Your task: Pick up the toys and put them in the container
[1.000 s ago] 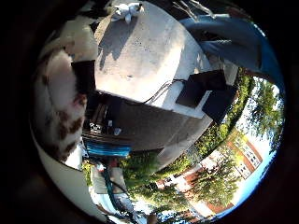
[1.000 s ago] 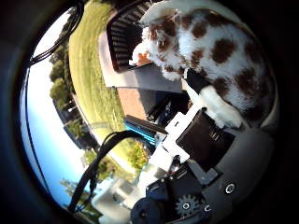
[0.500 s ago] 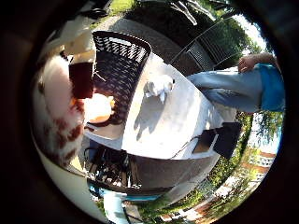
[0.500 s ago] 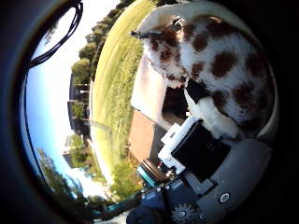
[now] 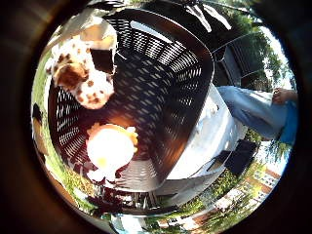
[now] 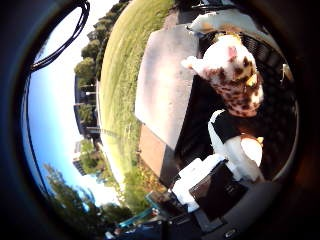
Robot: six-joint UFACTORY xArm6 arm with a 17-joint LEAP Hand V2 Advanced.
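A white plush toy with brown spots (image 6: 233, 70) hangs over the black slatted basket (image 5: 180, 73), a little away from my palm. My hand (image 6: 227, 150) is open above the basket. Its white and black fingers (image 5: 103, 54) reach out straight beside the toy, and I cannot tell whether they still touch it. On the basket's floor lies a white and yellow plush toy (image 5: 109, 147) in bright sunlight. The basket stands on a pale table (image 6: 162, 85).
A person in blue trousers (image 5: 253, 109) stands beside the table, past the basket. Black devices (image 5: 239, 158) stand on the table's far end. A lawn (image 6: 120, 90) lies alongside the table, with trees and buildings beyond it.
My hand has swung from beside the table to over the basket. The spotted toy, which lay close against the palm, now sits farther out at the fingertips, and the fingers have straightened.
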